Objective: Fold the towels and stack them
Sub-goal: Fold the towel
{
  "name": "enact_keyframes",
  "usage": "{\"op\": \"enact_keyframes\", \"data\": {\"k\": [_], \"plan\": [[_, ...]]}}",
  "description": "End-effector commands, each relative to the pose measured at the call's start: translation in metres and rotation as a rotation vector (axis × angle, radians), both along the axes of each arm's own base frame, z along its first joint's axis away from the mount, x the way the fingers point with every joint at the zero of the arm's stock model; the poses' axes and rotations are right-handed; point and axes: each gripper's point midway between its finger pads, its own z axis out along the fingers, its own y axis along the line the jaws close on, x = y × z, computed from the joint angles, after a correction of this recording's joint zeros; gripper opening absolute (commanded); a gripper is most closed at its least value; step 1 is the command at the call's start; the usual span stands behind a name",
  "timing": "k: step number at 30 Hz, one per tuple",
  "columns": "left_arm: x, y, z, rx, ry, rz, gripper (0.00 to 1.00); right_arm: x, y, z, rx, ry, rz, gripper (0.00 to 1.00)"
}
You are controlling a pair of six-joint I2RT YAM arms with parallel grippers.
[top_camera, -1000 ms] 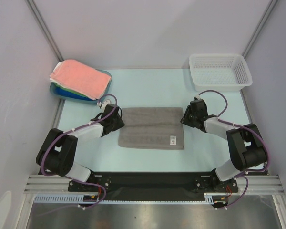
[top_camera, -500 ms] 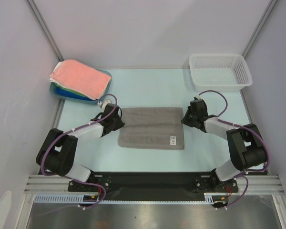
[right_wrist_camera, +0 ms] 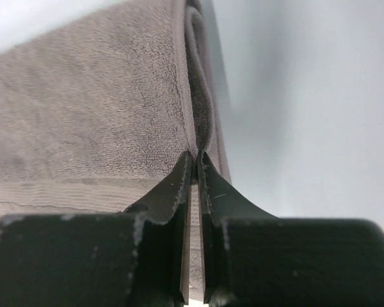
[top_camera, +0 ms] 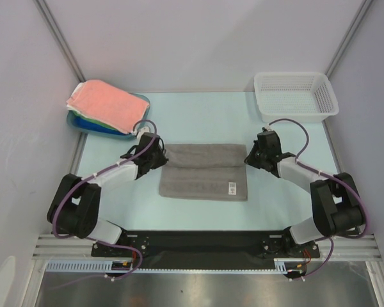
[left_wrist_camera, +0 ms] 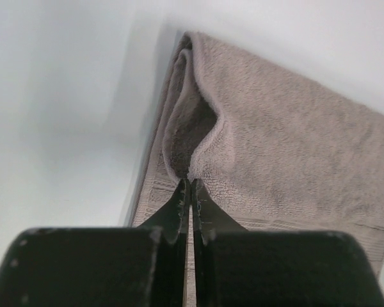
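At the far left of the desk [top_camera: 198, 121], the blue tray [top_camera: 80, 125] holds the stacked towels [top_camera: 109, 103], a salmon pink one on top, placed as they were a second ago. The left arm [top_camera: 112, 176] has edged forward and inward since then. The left jaws, which stood partly open, are now shut tight on the left edge of the grey towel [top_camera: 205, 173]. The left wrist view shows their tips pinching a raised ridge of terry, which bulges into a small pocket just ahead of them. The towel itself lies where it did, folded into a rectangle in the middle of the desk, its white tag [top_camera: 232, 187] by the near right corner. At its right edge the right arm [top_camera: 301, 173] has shifted slightly. The right jaws have likewise narrowed, closing on a fold of that edge with no gap left between them. The white basket [top_camera: 294, 96] sits unmoved at the far right.
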Motion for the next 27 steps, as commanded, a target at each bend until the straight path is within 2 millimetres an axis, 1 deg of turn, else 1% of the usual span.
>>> {"op": "enact_keyframes", "data": {"k": [1,2,4,5,8,10,12,14,15,17,21,23,27], "plan": [[0.01,-0.005,0.045,-0.02,-0.096,-0.027,0.0,0.008,0.0,0.038,0.003,-0.074,0.011,0.0],[0.008,-0.003,0.047,-0.014,-0.095,-0.027,0.0,0.008,0.0,0.047,0.009,-0.095,0.013,0.0],[0.004,0.0,0.055,-0.015,-0.11,-0.029,0.0,0.003,-0.001,0.052,0.006,-0.094,0.018,0.0],[0.002,0.001,0.055,-0.014,-0.109,-0.032,0.0,0.002,-0.002,0.06,0.012,-0.115,0.018,0.0],[-0.002,0.003,0.061,-0.019,-0.117,-0.039,0.0,-0.007,0.0,0.064,0.009,-0.111,0.035,0.0],[-0.006,0.004,0.058,-0.019,-0.11,-0.045,0.0,-0.015,-0.001,0.068,0.009,-0.113,0.041,0.0],[-0.012,0.006,0.056,-0.018,-0.102,-0.049,0.0,-0.023,-0.001,0.066,0.009,-0.106,0.045,0.0],[-0.015,0.008,0.055,-0.014,-0.098,-0.052,0.0,-0.03,-0.002,0.069,0.011,-0.111,0.051,0.0],[-0.018,0.01,0.056,-0.016,-0.101,-0.052,0.0,-0.036,-0.002,0.066,0.007,-0.099,0.055,0.0],[-0.021,0.01,0.057,-0.018,-0.104,-0.058,0.0,-0.043,0.0,0.071,0.028,-0.106,0.073,0.0],[-0.029,0.014,0.058,-0.014,-0.103,-0.066,0.0,-0.056,0.001,0.072,0.03,-0.105,0.09,0.0],[-0.031,0.014,0.062,-0.02,-0.113,-0.07,0.0,-0.064,0.002,0.071,0.032,-0.101,0.099,0.0],[-0.037,0.013,0.059,-0.031,-0.108,-0.077,0.0,-0.075,0.004,0.067,0.031,-0.09,0.111,0.0]]}}
